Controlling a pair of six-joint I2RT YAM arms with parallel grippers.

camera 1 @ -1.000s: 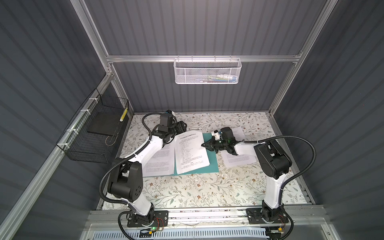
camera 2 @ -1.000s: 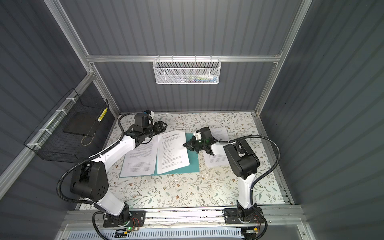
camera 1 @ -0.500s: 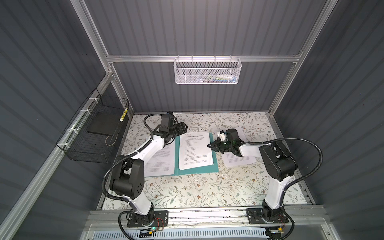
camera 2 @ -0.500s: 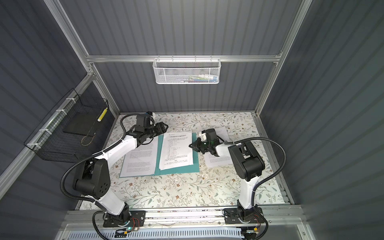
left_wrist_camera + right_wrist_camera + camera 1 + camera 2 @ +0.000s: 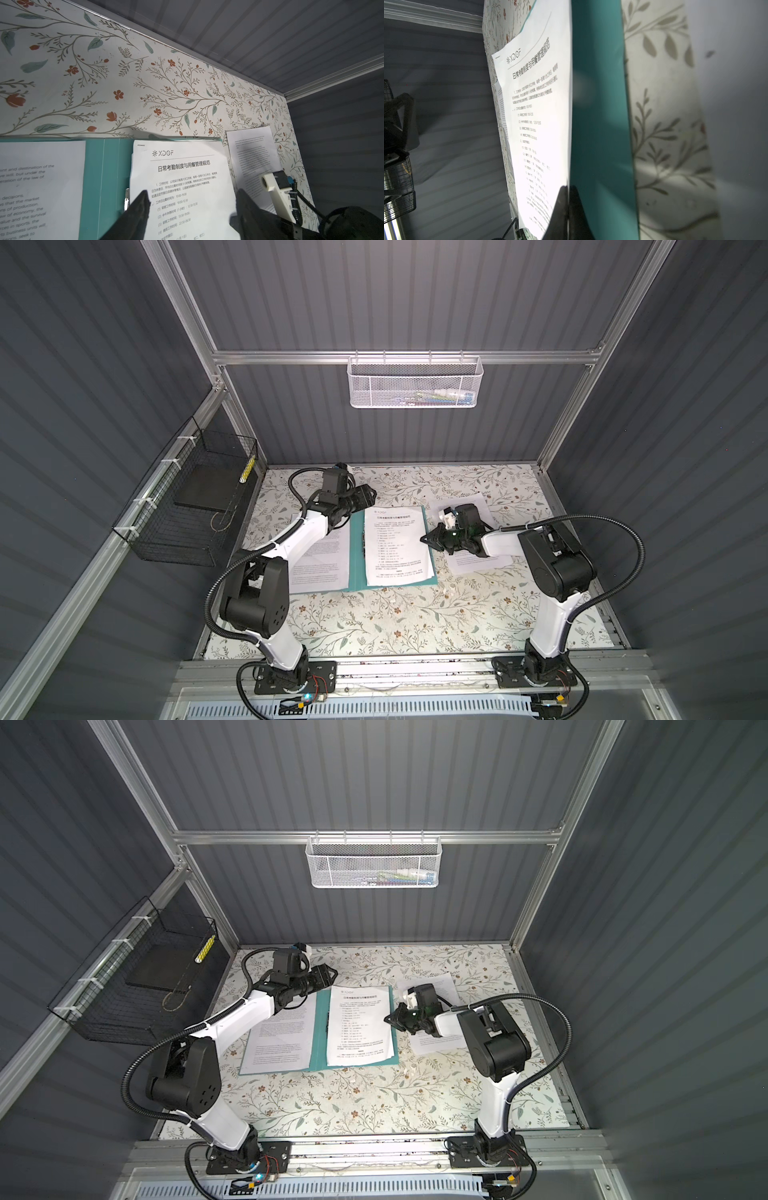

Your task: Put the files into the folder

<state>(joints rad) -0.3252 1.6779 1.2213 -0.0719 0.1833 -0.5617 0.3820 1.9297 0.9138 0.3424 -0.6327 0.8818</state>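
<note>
Floral tabletop (image 5: pixel 374 626): folder (image 5: pixel 356 560) long axis front-back, files (image 5: pixel 397 547) heading rearward.

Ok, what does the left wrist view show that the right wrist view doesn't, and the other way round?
Only the left wrist view: the left tool with its fingers plainly apart, the silver clip bar by the folder's spine, and the white camera mount on the right arm.

Only the right wrist view: the right tool shut on the edge of the XDOF-headed sheet, and the black wire basket.

Both: that sheet, the teal folder under it, and the floral table.
</note>
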